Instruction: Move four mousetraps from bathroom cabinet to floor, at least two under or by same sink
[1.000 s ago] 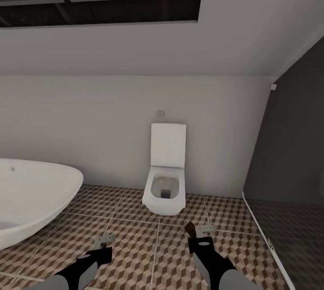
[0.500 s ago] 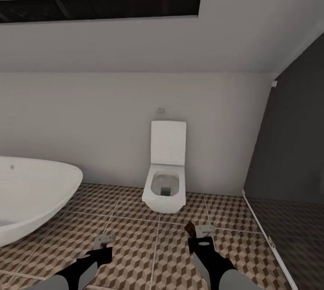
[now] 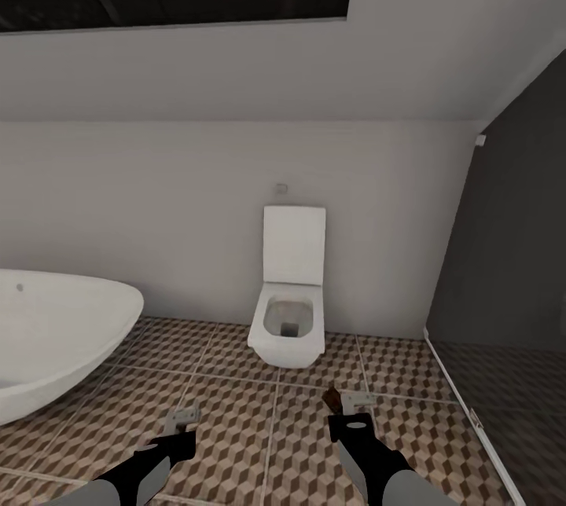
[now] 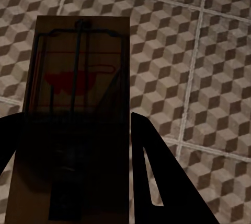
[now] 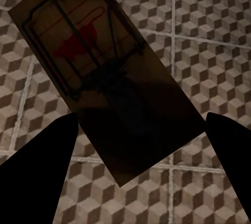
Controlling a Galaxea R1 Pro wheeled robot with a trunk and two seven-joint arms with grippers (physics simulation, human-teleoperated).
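Over the bathroom floor point(image 3: 236, 412): left gripper point(image 3: 182, 417) and right gripper point(image 3: 352, 402) each clamp one mousetrap point(image 4: 73, 114) point(image 5: 104, 72) at its near end; light, stiff boards, spring wire delicate

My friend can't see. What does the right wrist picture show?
A mousetrap, a dark wooden board with black wire and a red mark, sits tilted between the right gripper's two dark fingers. Behind it lies the bathroom floor, tiled with brown and beige cubes.

Open bathroom floor point(image 3: 236, 412) ahead; bathtub point(image 3: 55, 341) left, toilet point(image 3: 289, 325) centre, dark panel point(image 3: 511, 270) right.
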